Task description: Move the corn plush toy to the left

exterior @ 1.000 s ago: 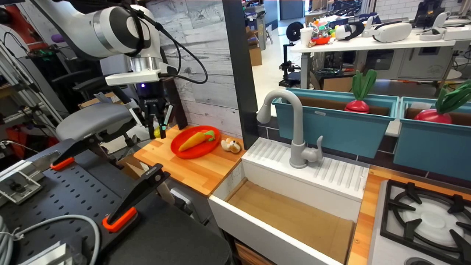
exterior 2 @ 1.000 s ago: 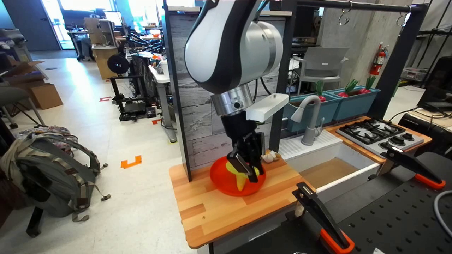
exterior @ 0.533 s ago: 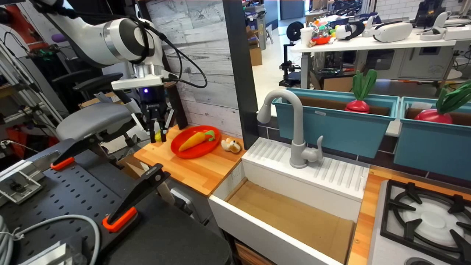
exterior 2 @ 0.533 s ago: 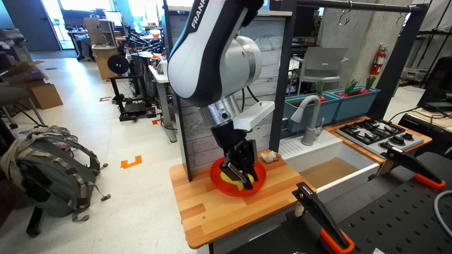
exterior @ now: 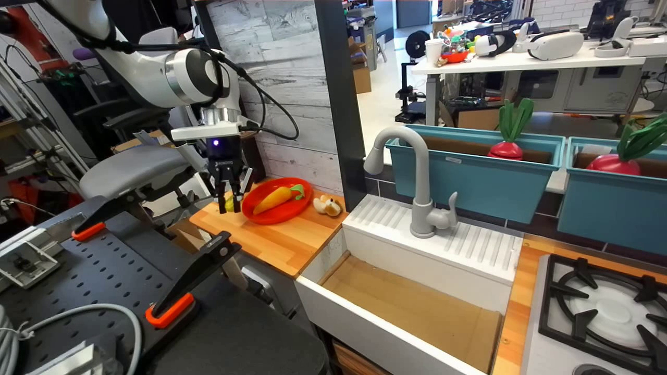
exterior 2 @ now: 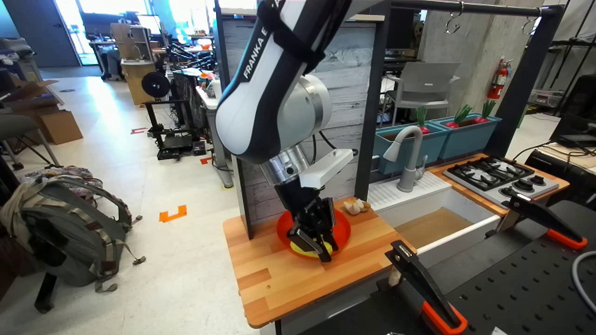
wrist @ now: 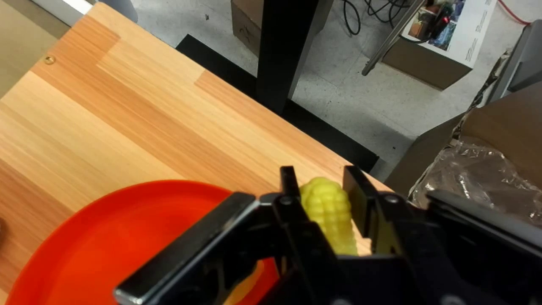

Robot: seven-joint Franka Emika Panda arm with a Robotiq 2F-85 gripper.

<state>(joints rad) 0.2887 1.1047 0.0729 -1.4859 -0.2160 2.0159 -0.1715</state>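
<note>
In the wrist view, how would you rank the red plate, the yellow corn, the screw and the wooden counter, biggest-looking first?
1. wooden counter
2. red plate, partly hidden
3. yellow corn
4. screw, by far the smallest
Counter and plate run past the picture's edge; this ranks what shows.

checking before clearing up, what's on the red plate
An orange carrot with a green top lies on the red plate. In the wrist view only a bit of the carrot shows past the gripper, holding the corn plush toy. The plate under the carrot is visible.
</note>
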